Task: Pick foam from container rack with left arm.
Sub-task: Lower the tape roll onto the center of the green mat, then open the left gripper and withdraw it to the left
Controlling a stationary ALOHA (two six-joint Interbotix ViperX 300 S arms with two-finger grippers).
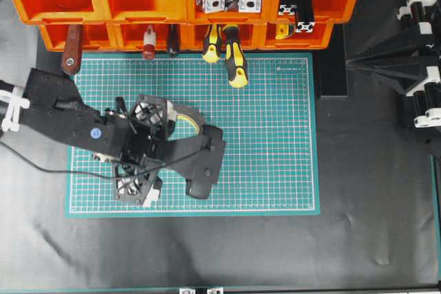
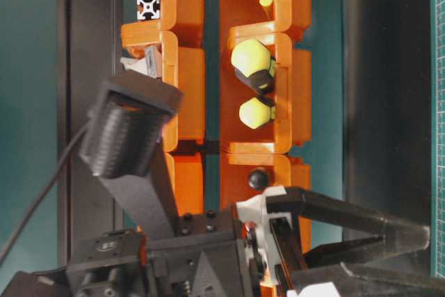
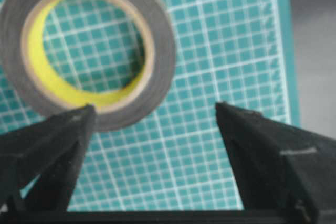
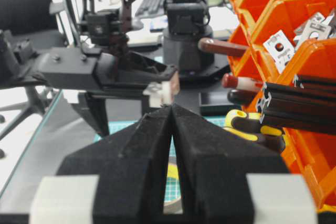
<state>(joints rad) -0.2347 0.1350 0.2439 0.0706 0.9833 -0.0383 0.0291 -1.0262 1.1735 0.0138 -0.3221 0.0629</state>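
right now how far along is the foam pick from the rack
Mostly done, it seems: the foam is out of the container rack and lies flat on the green mat. The left tool stands open just beside it, gripping nothing. Left: probably only withdrawing the left arm. The right tool sits shut, parked aside.
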